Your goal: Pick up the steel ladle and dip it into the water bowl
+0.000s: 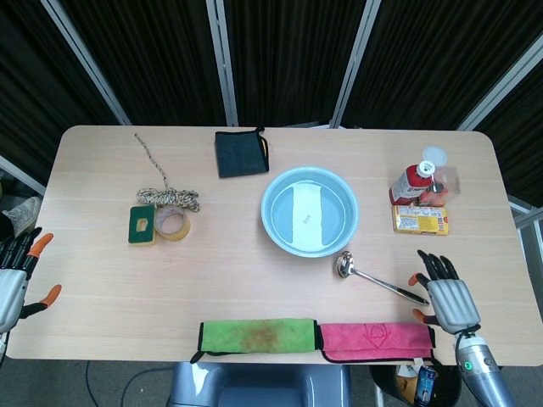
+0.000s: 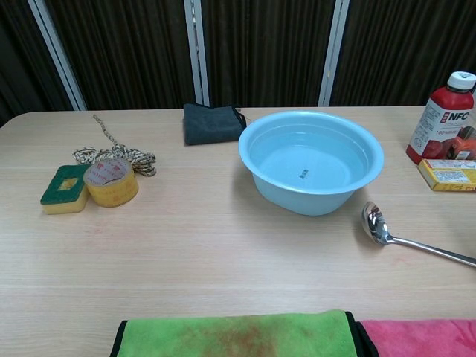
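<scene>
The steel ladle [image 1: 377, 278] lies flat on the table, its cup close to the light blue water bowl [image 1: 309, 211] and its handle pointing toward the front right. The chest view shows the ladle [image 2: 405, 233] right of the bowl [image 2: 311, 171], which holds clear water. My right hand [image 1: 446, 294] hovers open just right of the handle's end, fingers spread, touching nothing. My left hand [image 1: 15, 271] sits open at the table's left edge, far from both. Neither hand appears in the chest view.
A red juice bottle [image 1: 414, 181] and a yellow box [image 1: 419, 220] stand behind the ladle. A green cloth [image 1: 257, 335] and a pink cloth [image 1: 376, 341] lie along the front edge. A sponge [image 1: 142, 224], tape roll [image 1: 172, 223], rope [image 1: 165, 192] and dark pouch [image 1: 240, 153] sit left and back.
</scene>
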Available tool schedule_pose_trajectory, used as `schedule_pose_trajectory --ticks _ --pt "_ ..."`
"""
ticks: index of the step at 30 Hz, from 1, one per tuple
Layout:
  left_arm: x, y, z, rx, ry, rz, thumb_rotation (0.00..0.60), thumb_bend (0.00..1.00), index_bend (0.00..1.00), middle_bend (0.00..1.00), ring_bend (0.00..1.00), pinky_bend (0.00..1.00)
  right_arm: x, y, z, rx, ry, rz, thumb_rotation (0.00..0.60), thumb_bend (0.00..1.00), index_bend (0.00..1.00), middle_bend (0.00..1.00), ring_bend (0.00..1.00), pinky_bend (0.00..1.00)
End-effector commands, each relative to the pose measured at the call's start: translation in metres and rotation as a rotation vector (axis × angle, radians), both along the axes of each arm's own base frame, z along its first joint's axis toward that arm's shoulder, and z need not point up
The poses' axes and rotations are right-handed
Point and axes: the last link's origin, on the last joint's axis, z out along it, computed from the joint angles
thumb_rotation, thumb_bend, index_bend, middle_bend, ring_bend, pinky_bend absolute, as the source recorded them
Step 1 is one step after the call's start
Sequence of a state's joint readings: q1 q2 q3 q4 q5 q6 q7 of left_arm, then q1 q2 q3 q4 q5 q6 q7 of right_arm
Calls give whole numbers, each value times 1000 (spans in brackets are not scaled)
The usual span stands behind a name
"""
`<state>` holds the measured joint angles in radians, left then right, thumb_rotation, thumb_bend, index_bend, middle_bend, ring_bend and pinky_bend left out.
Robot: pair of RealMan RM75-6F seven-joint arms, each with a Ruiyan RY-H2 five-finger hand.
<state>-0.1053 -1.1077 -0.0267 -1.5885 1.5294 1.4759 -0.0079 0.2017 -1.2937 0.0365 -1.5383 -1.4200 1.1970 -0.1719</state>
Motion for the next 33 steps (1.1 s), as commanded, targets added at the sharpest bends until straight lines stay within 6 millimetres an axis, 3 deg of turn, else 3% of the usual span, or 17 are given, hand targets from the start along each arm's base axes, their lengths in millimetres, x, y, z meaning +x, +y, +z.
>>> schedule_pose_trajectory --ticks 1,11,33 --pt "0 0 0 -14 -5 -6 600 275 85 0 0 0 -1 -10 -18 29 17 -18 600 159 420 0 0 0" --pt "-1 3 0 -31 -21 -9 600 274 88 0 0 0 0 -34 -52 92 56 -44 600 179 417 0 0 0" --pt "-4 5 3 -23 -34 -1 600 274 88 0 0 0 -8 -56 -64 174 108 -96 600 229 396 0 0 0"
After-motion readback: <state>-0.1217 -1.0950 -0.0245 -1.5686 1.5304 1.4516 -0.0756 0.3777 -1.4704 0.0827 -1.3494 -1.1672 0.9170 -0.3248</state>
